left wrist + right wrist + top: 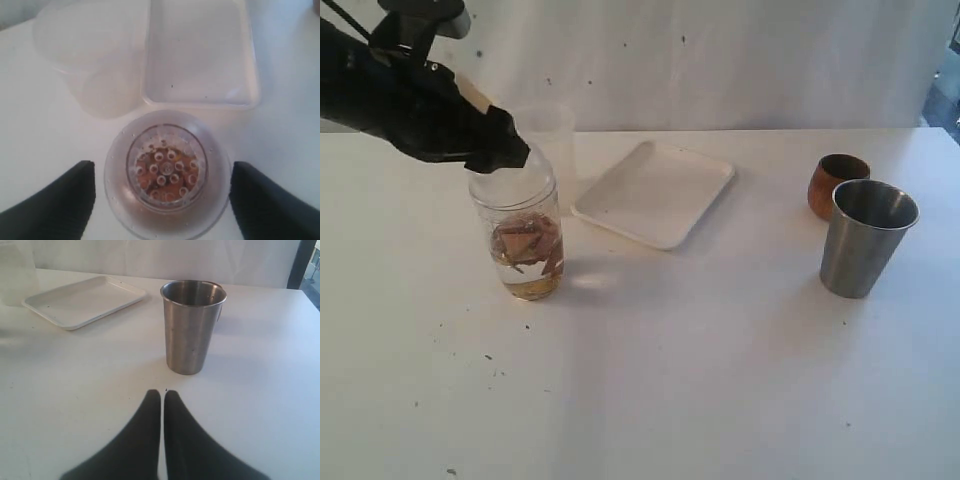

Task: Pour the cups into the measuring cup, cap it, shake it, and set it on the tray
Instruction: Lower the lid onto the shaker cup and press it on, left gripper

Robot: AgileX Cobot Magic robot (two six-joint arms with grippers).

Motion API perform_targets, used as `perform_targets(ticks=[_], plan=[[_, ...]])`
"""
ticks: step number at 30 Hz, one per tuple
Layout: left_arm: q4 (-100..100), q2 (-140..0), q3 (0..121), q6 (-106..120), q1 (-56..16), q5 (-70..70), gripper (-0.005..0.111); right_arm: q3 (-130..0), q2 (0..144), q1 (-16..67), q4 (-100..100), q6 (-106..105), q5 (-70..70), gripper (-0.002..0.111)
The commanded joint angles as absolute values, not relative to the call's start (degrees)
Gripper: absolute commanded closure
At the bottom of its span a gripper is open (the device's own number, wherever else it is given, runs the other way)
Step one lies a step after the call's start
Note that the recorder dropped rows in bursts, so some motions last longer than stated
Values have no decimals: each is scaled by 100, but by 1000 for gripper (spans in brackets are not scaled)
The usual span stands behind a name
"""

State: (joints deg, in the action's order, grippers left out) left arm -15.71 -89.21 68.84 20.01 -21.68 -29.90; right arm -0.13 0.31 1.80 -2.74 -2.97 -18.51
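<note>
The measuring cup [527, 255] stands at the left of the table with brown pieces and a little liquid inside. The clear dome cap [513, 187] sits on top of it; in the left wrist view the cap [167, 172] shows a perforated centre. My left gripper [505, 152] hovers just over the cap, open, with its fingers [70, 200] on either side of the dome. The steel tumbler [865, 240] and the wooden cup [836, 182] stand upright at the right. The white tray [655, 192] lies between them. My right gripper [163, 392] is shut and empty, short of the tumbler [192, 325].
A frosted plastic cup [552, 130] stands right behind the measuring cup, next to the tray's left corner. In the left wrist view this frosted cup [95, 60] lies beside the tray [200, 55]. The table's far edge meets a white backdrop.
</note>
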Motion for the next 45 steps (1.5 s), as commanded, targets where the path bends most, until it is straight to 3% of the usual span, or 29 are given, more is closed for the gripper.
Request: perform_targets(ticks=[1, 4, 9, 45], plan=[[-1560, -8543, 6868, 2141, -2190, -2565, 45, 0, 0, 163, -284, -277, -1801, 106], [-1560, -8397, 6868, 2141, -2190, -2439, 61, 0, 0, 163, -284, -277, -1801, 106], [-1652, -8376, 6868, 2244, -2195, -2706, 107, 0, 0, 163, -284, -277, -1801, 106], [-1840, -9341, 6868, 2725, -2481, -2709, 107, 0, 0, 163, -284, -277, -1801, 106]])
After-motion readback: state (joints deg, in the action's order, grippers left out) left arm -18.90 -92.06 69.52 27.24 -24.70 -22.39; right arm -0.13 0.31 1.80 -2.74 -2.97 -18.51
